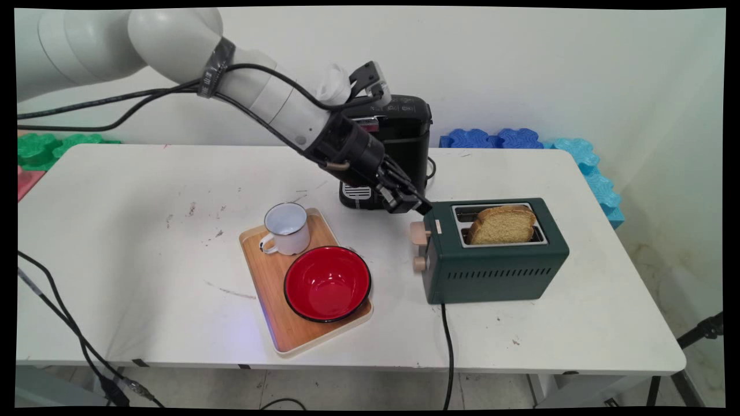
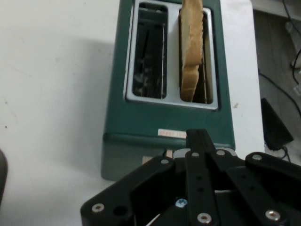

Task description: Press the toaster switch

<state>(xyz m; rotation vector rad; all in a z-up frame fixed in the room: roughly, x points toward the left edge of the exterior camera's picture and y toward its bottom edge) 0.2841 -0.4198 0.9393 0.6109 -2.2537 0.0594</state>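
A dark green two-slot toaster (image 1: 497,271) stands on the right half of the white table, with a slice of brown bread (image 1: 502,224) upright in its near slot. My gripper (image 1: 425,208) is shut, and its tips hover at the toaster's left end, just above the beige lever knob (image 1: 417,232). A second beige knob (image 1: 420,264) sits lower on that end. In the hand view the closed fingers (image 2: 197,141) point at the toaster (image 2: 141,117) end wall, with the bread (image 2: 192,52) in the right-hand slot and the other slot empty.
A wooden tray (image 1: 267,276) left of the toaster carries a white enamel mug (image 1: 286,228) and a red bowl (image 1: 327,283). A black coffee machine (image 1: 404,138) stands behind my wrist. The toaster's cord (image 1: 448,346) drops over the front edge. Foam blocks (image 1: 497,138) line the wall.
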